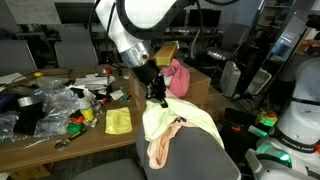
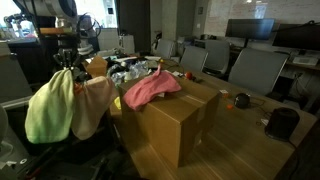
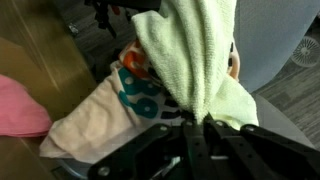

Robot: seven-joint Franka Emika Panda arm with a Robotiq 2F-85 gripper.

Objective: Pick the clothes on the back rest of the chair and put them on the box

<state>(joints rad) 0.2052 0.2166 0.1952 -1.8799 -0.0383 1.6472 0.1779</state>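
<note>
Wrist view: gripper (image 3: pixel 196 124) is clamping the pale yellow garment (image 3: pixel 190 50)
Risk: lift may be dragging the peach garment (image 3: pixel 95 120) off too

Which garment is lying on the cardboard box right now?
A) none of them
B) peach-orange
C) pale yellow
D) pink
D: in an exterior view the pink garment lies on top of the box, while the gripper is pinched shut on the pale yellow garment and the peach-orange garment hangs on the back rest.
</note>
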